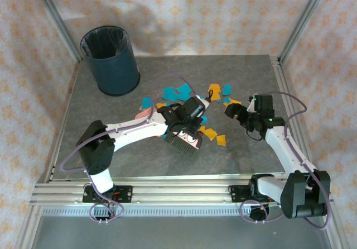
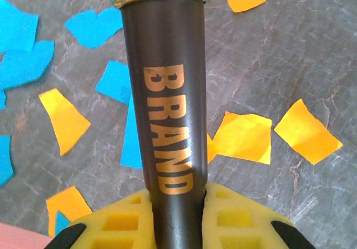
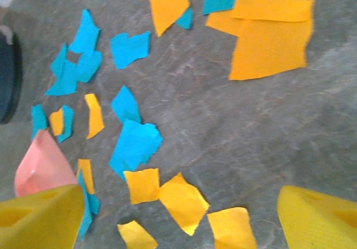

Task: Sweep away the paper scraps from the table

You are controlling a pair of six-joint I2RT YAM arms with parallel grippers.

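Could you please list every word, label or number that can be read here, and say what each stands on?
"BRAND": orange letters running along the dark brush handle, which is held in the left gripper.
Nothing else is legible; the paper scraps and the bin show no writing.

Between the left end effector (image 2: 175, 221) and the right end effector (image 3: 184, 218) the surface (image 1: 251, 154) carries flat paper scraps (image 1: 211, 132), low enough to pass over. The right end effector's jaws stand wide apart above bare surface and scraps. The brush (image 2: 167, 92) clamped in the left end effector juts past its fingertips and takes up the room just ahead. A pink dustpan (image 1: 146, 113) lies just beside the left end effector, away from the right one. Farther that way a dark blue bin (image 1: 110, 60) stands well apart, bare surface before it. Aluminium rails (image 1: 167, 193) hem the near edge.
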